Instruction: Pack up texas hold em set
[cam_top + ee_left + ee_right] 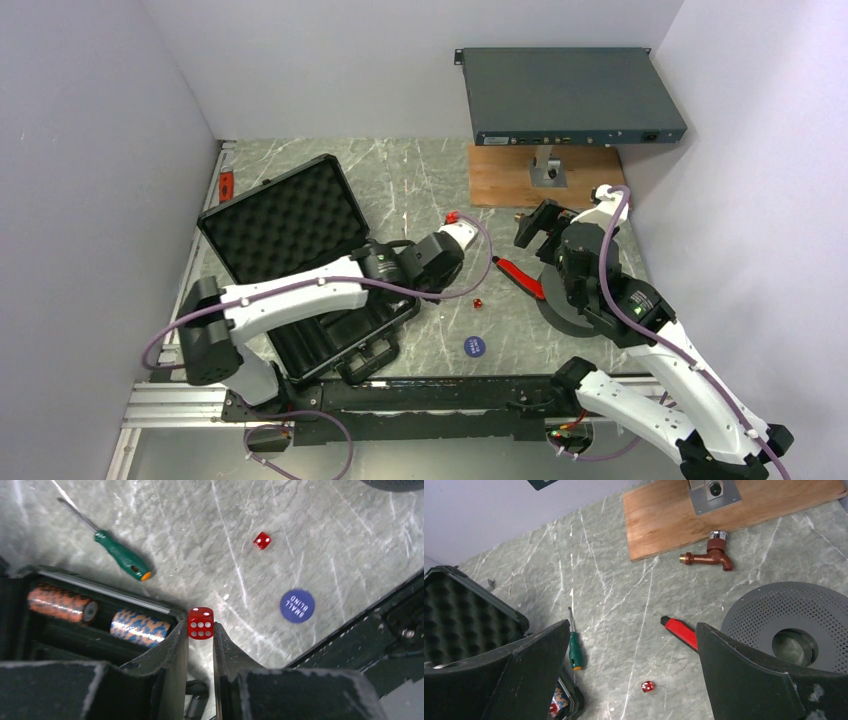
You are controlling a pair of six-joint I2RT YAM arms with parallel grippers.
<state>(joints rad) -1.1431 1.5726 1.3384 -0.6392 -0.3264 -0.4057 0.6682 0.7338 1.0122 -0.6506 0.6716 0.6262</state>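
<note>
Left gripper (200,632) is clamped on a red die (200,623) at its fingertips; the open briefcase (280,215), chip stacks (137,627) already seated, lies just to its left, seemingly at the rim; right gripper (634,670), farther off, hangs spread wide; second die (262,540) loose on table (325,540)

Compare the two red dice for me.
The held die sits clamped in the jaws of the left gripper; the loose die lies free on the table. The held die shows a six-pip face; the loose die's pips are too small to count. Both are red with white pips.
</note>
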